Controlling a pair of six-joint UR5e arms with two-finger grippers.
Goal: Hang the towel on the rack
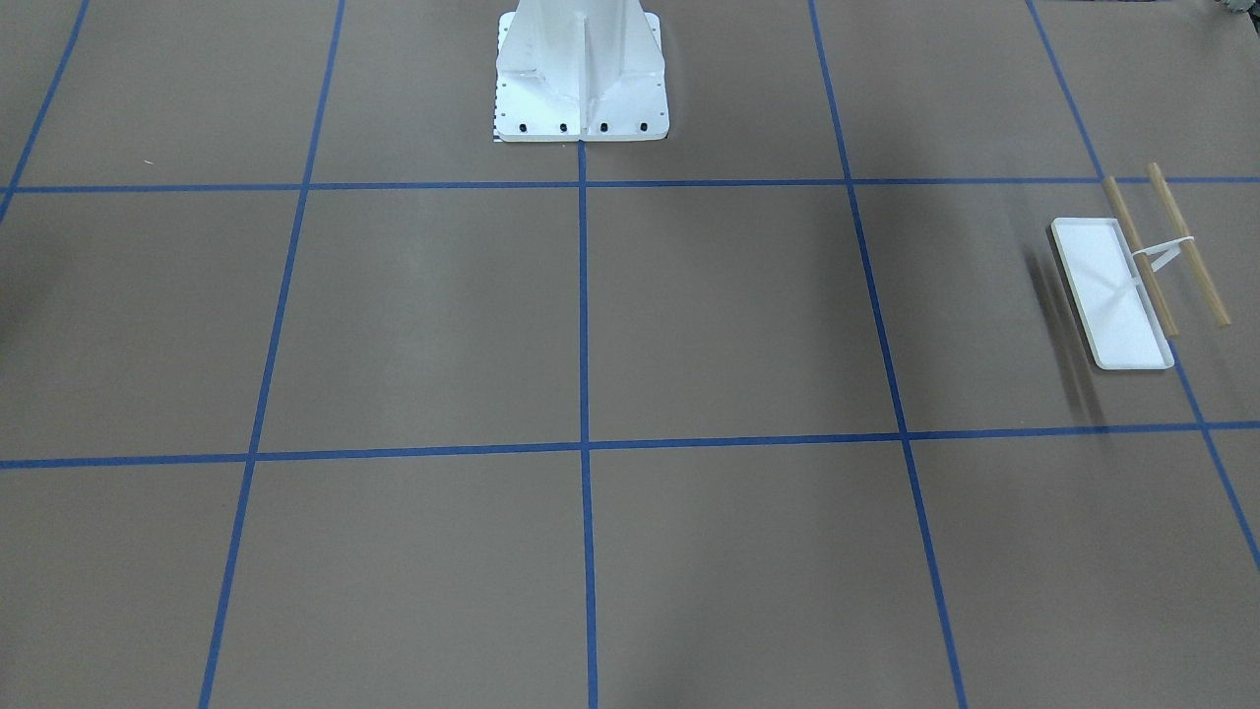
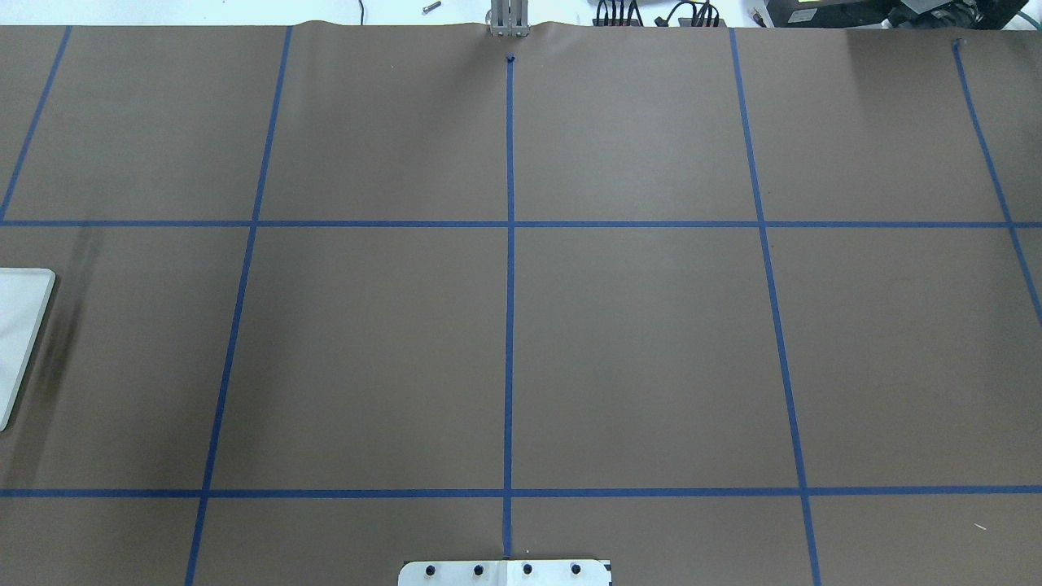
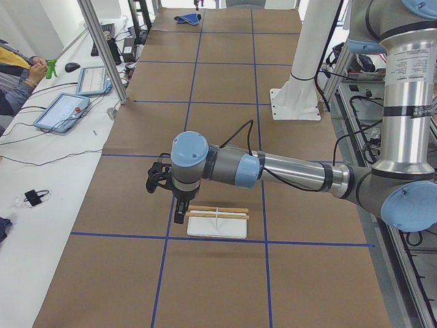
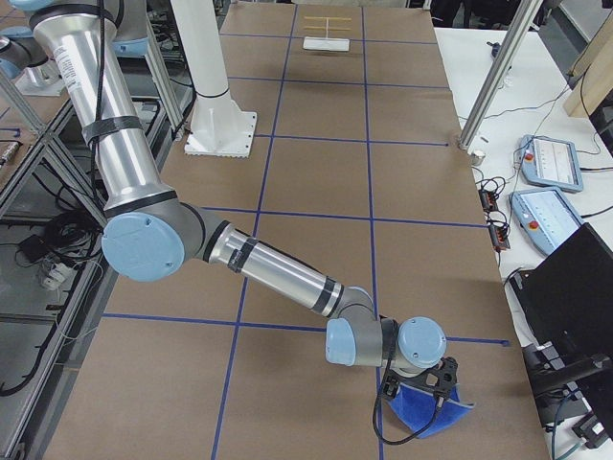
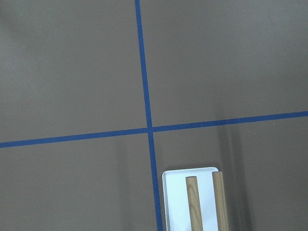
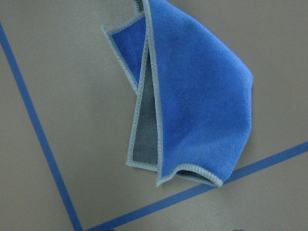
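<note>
The towel (image 6: pixel 202 96) is folded over, bright blue outside with a dark grey inner face and a pale stitched edge; it fills the right wrist view and runs off the top. In the exterior right view it (image 4: pixel 431 410) lies under my right gripper (image 4: pixel 417 388), near the table's end. That gripper is open. The rack (image 1: pixel 1112 295) has a white tray base and two wooden dowels (image 1: pixel 1142 256). My left gripper (image 3: pixel 179 216) hangs just beside the rack (image 3: pixel 217 225); its state cannot be told. The rack's end shows in the left wrist view (image 5: pixel 180 202).
The large white bolted pedestal (image 1: pixel 581 79) stands at the robot's side of the table. Blue tape lines grid the brown table. The tray's edge (image 2: pixel 20 325) shows at the overhead view's left border. Tablets and cables (image 4: pixel 546 158) lie on the operators' bench.
</note>
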